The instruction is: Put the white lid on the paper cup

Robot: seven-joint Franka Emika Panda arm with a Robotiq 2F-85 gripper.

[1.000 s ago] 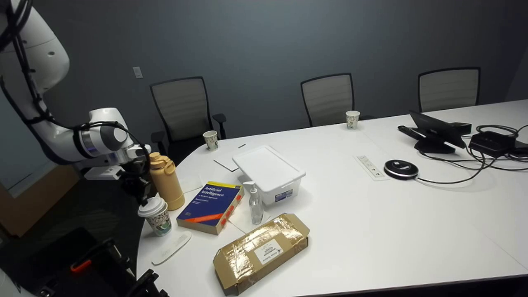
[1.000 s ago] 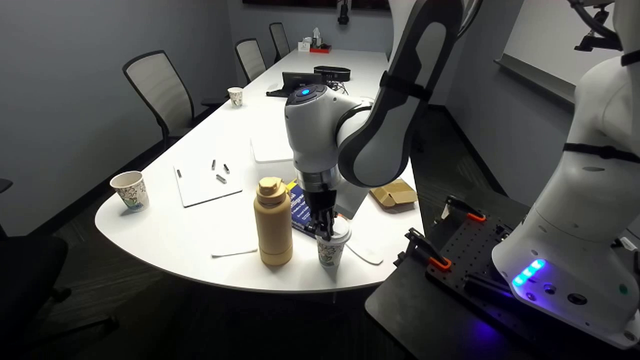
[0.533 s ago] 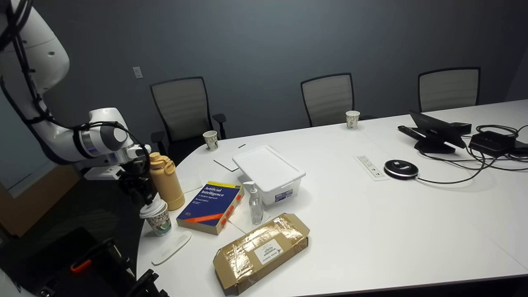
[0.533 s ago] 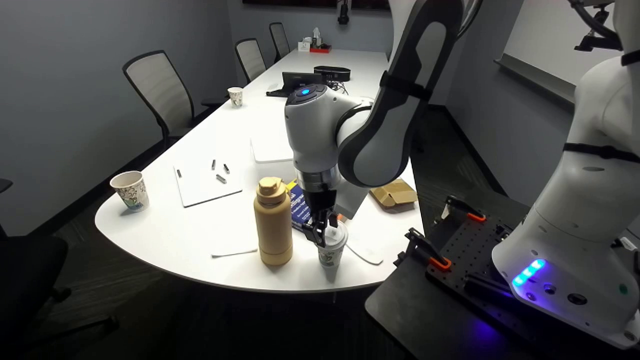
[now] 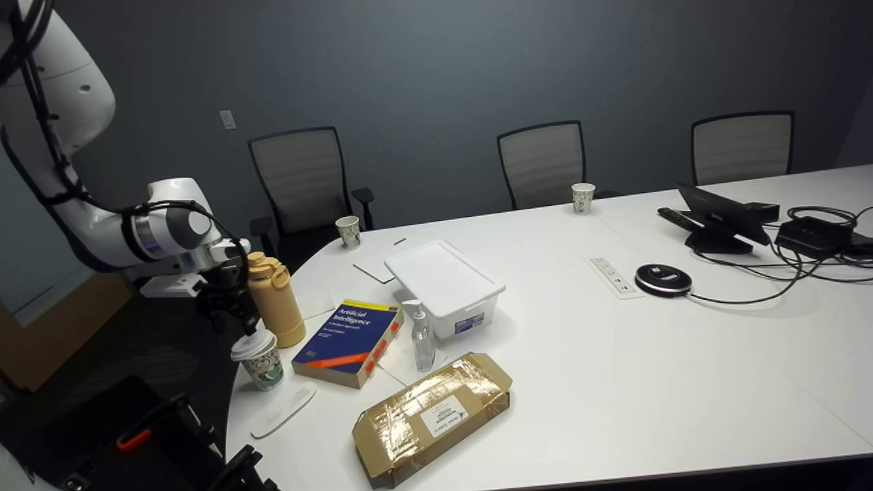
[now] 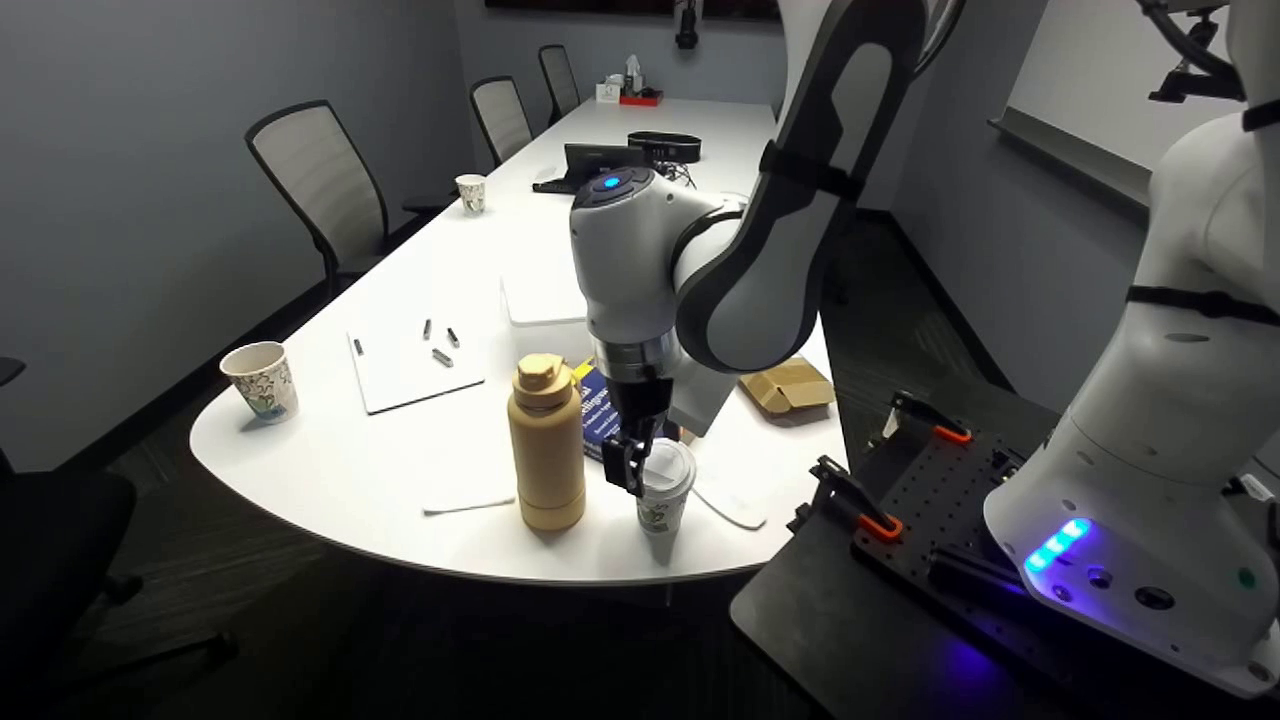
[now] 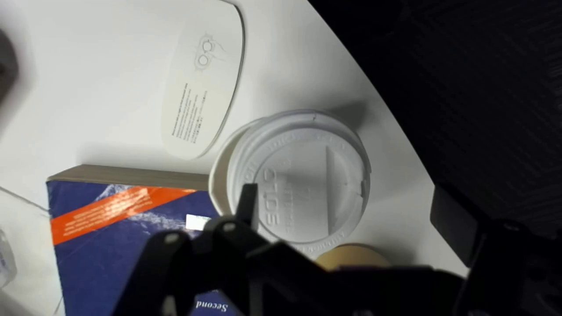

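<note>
White lid (image 7: pixel 303 184): sitting on the paper cup (image 6: pixel 661 516), kinda off-centre, sliver of the cup's mouth showing
Lid vs gripper (image 7: pixel 352 208): mostly between the fingers (image 7: pixel 248 204) in the wrist view, way closer to one
Gripper: spread wide; nearer finger overlaps the lid's edge, can't tell if it's touching

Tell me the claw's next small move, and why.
The open claw should probably nudge the white lid toward the uncovered side of the paper cup: in the wrist view the lid sits off-centre, leaving a crescent of the cup's mouth open at left.
</note>
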